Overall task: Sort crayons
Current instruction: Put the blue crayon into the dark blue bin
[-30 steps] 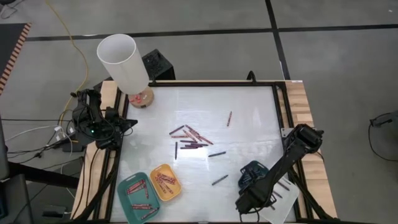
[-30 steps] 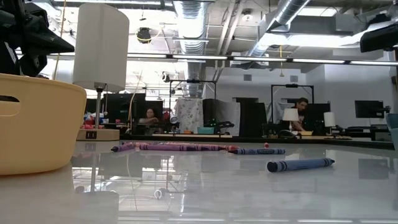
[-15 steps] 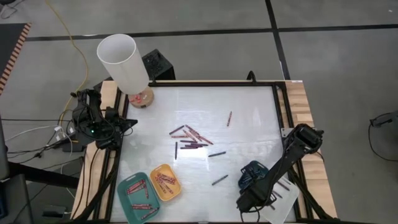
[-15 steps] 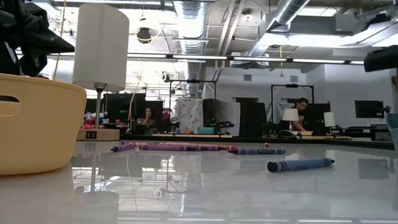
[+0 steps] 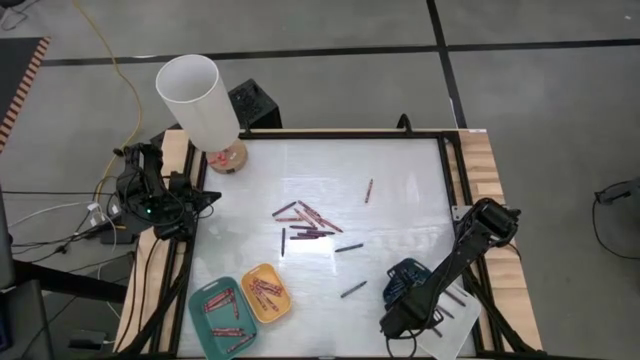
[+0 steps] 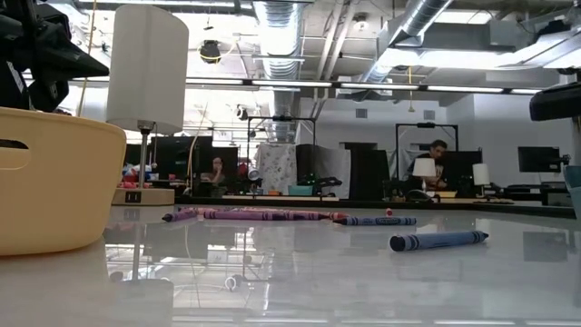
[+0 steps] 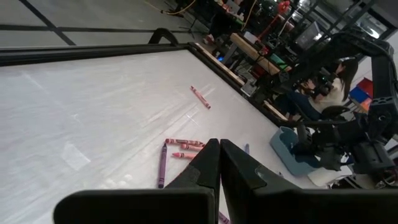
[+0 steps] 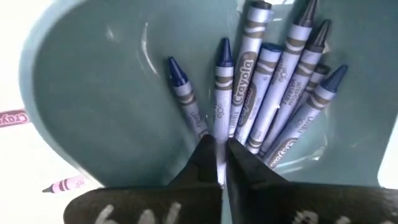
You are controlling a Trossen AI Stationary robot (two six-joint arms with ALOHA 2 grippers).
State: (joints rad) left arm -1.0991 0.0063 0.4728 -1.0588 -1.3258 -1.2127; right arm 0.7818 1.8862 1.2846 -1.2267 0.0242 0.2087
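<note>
Crayons (image 5: 305,222) lie mid-table. Right gripper (image 8: 219,163), nearly shut, grip unclear, hovers in the blue tray (image 8: 93,93); opening comes next. Left gripper (image 7: 219,163) waits shut, empty.

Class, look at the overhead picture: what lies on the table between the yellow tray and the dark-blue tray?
In the high view, one dark crayon lies between the yellow tray and the dark-blue tray; the rest is bare tabletop.

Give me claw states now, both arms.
Left claw: shut, empty, parked at the table's left edge.
Right claw: shut or nearly so, tips at a blue crayon in the blue tray; grip cannot be told.
</note>
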